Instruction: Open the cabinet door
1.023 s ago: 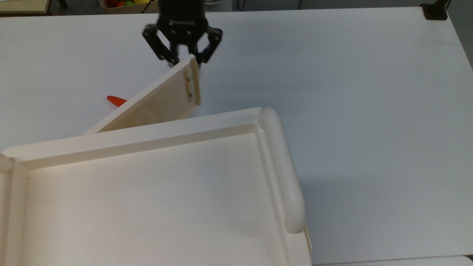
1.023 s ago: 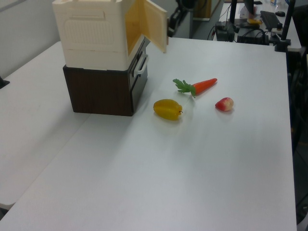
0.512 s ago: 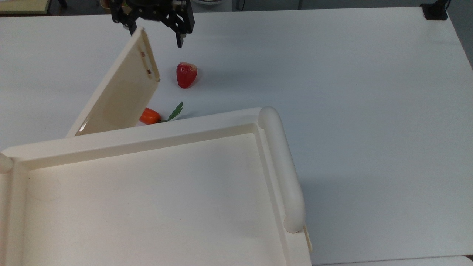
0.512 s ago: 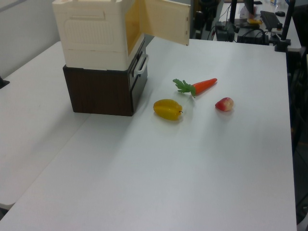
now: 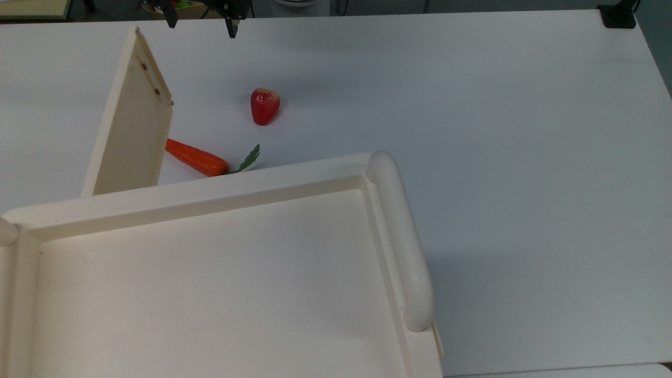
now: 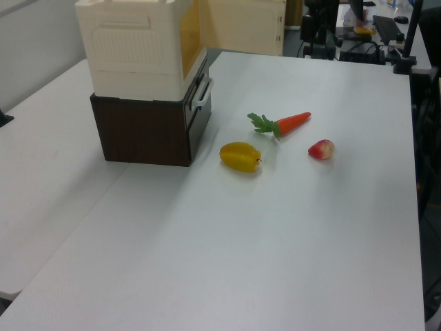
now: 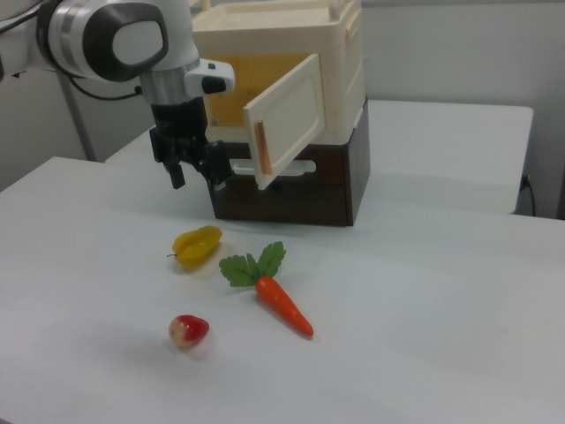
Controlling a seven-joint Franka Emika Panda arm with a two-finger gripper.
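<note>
Seen in the right view from left to right: white-and-grey Franka arm ending in a black two-finger gripper (image 7: 196,170), fingers spread apart and holding nothing, hanging above the white tabletop (image 7: 424,327) just to the right view's left of the thin cream-white rectangular cabinet door (image 7: 287,119). Door swung wide open, its outer panelled face and a brownish handle strip turned toward the camera, free edge clear of the gripper, hinged to the cream plastic cabinet (image 7: 340,53) stacked on a dark brown wooden base (image 7: 340,181). On the table in front: yellow star-shaped fruit (image 7: 197,245), small red fruit (image 7: 188,330), orange carrot with green leaves (image 7: 278,296). In the top view, door (image 5: 131,121) standing out from the cabinet's wide tray-like top (image 5: 210,278), beige inner face showing small metal fittings near its far edge; gripper fingertips (image 5: 231,29) at the top edge, apart from the door; carrot (image 5: 195,157) just beside the door's lower edge, red fruit (image 5: 264,106) further toward the top view's right.
</note>
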